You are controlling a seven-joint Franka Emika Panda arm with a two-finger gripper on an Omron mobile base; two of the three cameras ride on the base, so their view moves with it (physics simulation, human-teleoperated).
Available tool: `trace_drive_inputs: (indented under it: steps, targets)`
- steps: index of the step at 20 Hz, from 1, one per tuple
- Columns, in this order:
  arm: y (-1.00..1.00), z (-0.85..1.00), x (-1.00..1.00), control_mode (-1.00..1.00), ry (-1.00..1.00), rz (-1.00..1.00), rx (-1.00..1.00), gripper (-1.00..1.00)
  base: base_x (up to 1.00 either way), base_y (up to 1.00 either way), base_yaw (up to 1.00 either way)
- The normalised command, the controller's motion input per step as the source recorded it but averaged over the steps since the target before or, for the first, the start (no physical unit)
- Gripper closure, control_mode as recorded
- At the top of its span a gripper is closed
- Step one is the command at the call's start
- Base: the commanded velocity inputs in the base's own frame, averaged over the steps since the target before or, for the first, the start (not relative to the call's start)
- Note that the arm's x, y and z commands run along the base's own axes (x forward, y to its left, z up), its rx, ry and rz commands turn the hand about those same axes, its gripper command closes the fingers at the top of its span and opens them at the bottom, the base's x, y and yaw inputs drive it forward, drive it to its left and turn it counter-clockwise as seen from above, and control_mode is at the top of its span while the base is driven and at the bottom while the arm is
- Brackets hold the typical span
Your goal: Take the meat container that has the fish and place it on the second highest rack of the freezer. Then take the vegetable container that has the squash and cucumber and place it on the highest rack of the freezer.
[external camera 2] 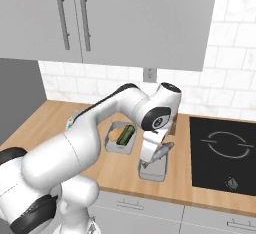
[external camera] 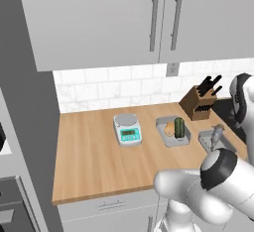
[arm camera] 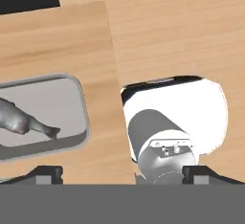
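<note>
I have the arm bent over the right end of the wooden counter [external camera: 99, 161], with the gripper [arm camera: 122, 173] hanging above the grey fish tray [external camera 2: 154, 169]. In the hand view its two dark tips sit far apart at the bottom, one at each side, so the fingers are spread wide and grasp nothing. The tray's rounded corner lies to the left in that view, and the fish [arm camera: 21, 120] rests inside it, tail fin pointing toward the tray's wall. The tips have bare wood under them, just off the tray's edge.

From the left base view I see the fish [external camera: 217, 135] lying slantwise in its tray [external camera: 207, 142] near the counter's front right. Just left of it stands the second tray [external camera: 171, 132], holding the squash [external camera: 169, 128] and the cucumber [external camera: 179, 127] side by side, touching or nearly so. Further left is a small kitchen scale [external camera: 127, 129] with a green display. A knife block [external camera: 198, 102] stands against the tiled wall behind the trays.

From the right base view the cucumber [external camera 2: 125, 134] shows in its tray [external camera 2: 117, 140], and a black cooktop [external camera 2: 225, 153] lies to the right of the fish tray. Wall cupboards [external camera 2: 100, 13] with steel handles hang above the counter.
</note>
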Motion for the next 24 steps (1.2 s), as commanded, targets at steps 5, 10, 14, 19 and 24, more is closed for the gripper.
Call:
trace_drive_inputs:
  steps: [5, 10, 14, 19, 24]
  targets:
    - [-0.02, -0.88, 0.12, -1.00, -0.02, -0.12, -0.20, -1.00, 0.00, 0.00, 0.00]
    - [-0.05, -0.79, 0.00, -1.00, -0.08, 0.15, -0.03, -1.00, 0.00, 0.00, 0.00]
    - [-0.33, -0.18, 0.20, -1.00, 0.00, 0.30, 0.06, -1.00, 0.00, 0.00, 0.00]
    - [-0.04, 0.00, 0.32, -1.00, 0.10, 0.13, 0.02, -1.00, 0.00, 0.00, 0.00]
    - [-0.01, -0.19, 0.14, -1.00, 0.06, 0.01, 0.00, -1.00, 0.00, 0.00, 0.00]
